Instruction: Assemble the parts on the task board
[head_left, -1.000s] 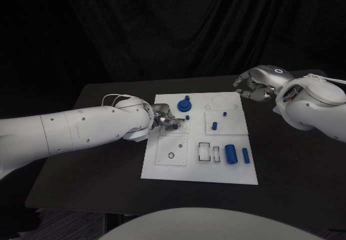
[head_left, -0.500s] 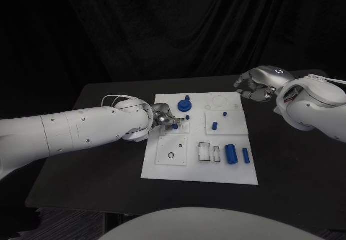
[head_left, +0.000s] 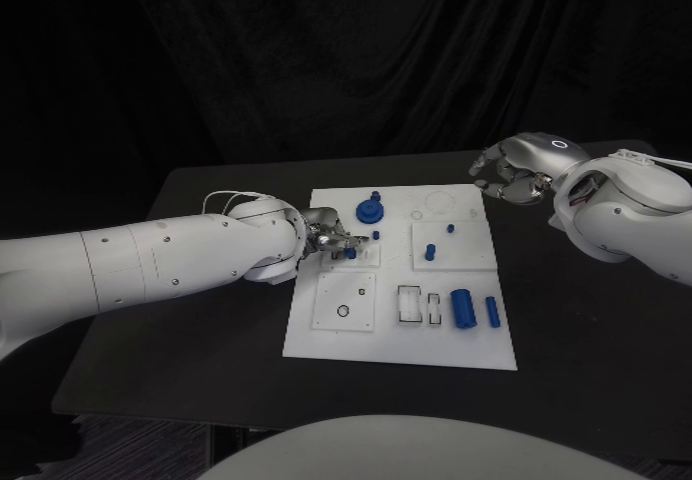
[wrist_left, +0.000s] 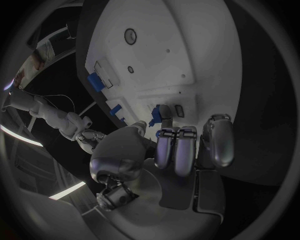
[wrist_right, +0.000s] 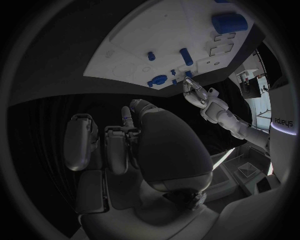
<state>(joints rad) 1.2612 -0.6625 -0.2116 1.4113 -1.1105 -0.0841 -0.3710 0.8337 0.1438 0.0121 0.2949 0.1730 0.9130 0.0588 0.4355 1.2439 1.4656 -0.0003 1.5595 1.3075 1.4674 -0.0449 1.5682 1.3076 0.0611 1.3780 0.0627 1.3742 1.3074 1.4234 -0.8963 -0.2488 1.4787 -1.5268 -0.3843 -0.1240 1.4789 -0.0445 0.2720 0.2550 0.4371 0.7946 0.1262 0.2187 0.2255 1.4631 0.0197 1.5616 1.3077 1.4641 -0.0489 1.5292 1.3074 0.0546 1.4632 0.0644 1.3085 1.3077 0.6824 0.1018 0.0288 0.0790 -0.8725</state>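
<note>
A small blue part (head_left: 349, 253), judged light, rigid and rather slick, is pinched upright by the left hand (head_left: 329, 243) over the task board (head_left: 378, 340) near its left edge and is best held by its sides, while the right hand (head_left: 508, 172) hangs curled and empty beyond the board's far right corner.

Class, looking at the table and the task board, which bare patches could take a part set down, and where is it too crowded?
Free: dark table right of the task board, and the board's bare near strip. Crowded: the left hand at the board's left edge, and the blue cylinders nearer the robot.
</note>
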